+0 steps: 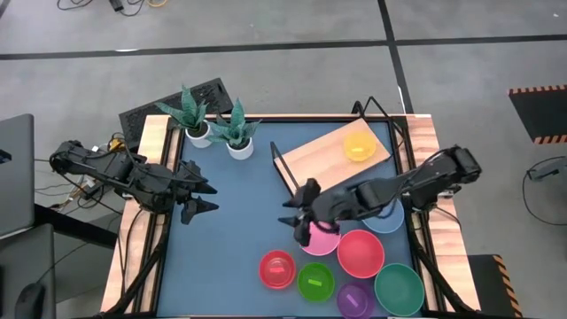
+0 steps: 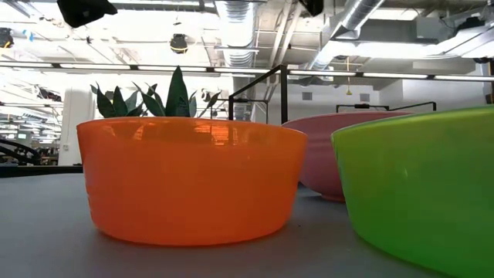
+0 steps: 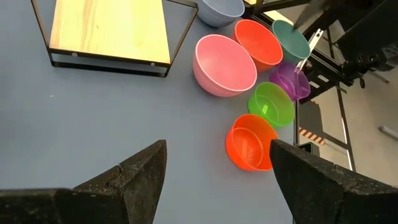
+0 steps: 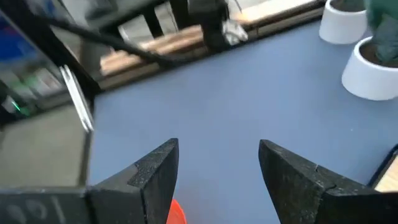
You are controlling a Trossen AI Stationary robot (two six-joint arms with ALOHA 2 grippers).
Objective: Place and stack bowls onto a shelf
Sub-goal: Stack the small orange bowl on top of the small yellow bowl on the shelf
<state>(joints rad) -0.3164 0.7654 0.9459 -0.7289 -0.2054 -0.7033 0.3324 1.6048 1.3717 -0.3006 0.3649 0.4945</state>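
Note:
The shelf (image 1: 332,155) stands at the table's far right with the small yellow bowl (image 1: 359,146) on its board. The pink bowl (image 1: 321,239), coral-red bowl (image 1: 361,252), blue bowl (image 1: 387,219), dark green bowl (image 1: 399,290), small red bowl (image 1: 276,268), lime green bowl (image 1: 315,281) and purple bowl (image 1: 354,299) rest on the table at the near right. My right gripper (image 1: 292,213) is open, above the table just left of the pink bowl, with bare table between its fingers (image 4: 217,155). My left gripper (image 1: 211,197) is open and empty at the table's left.
Two white pots with spiky green plants (image 1: 197,124) (image 1: 237,137) stand at the far edge, left of the shelf. The blue table top (image 1: 239,230) lies between the two grippers. Wooden rails (image 1: 146,221) run along the table's sides.

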